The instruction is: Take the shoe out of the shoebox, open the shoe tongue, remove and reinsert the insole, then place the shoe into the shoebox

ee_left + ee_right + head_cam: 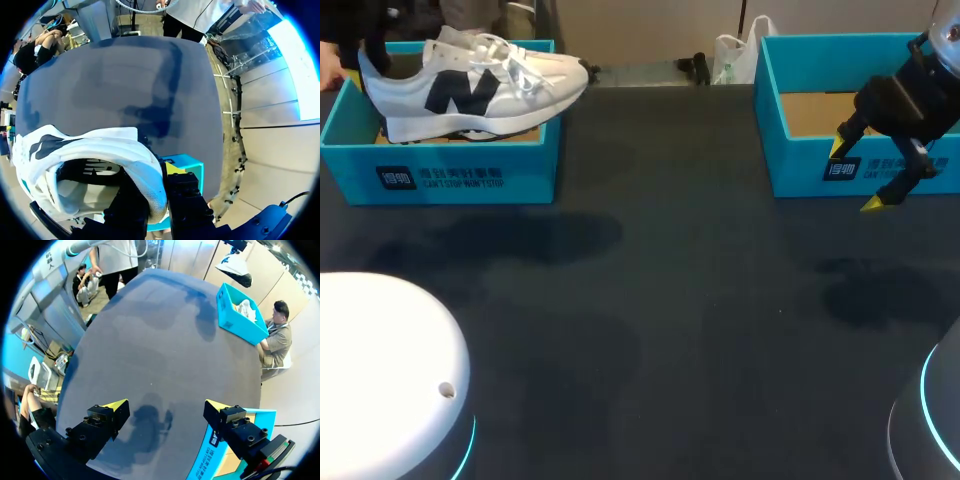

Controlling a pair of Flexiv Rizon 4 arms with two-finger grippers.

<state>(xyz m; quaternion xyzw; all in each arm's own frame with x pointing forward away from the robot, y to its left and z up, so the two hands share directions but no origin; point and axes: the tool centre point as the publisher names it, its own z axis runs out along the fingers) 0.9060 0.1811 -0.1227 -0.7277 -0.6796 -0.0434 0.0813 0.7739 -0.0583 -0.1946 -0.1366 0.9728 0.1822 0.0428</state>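
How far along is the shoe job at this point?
Barely started. The white sneaker with the navy logo is held up clear of the left teal cardboard shoebox, toe overhanging its wall, so removal is done: the left gripper clamps the heel collar between its fingers. The right gripper hangs open by the other teal box. Opening the tongue, the insole work and reboxing remain.

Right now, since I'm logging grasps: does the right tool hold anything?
No, the right tool is open, with only table showing between its fingers.
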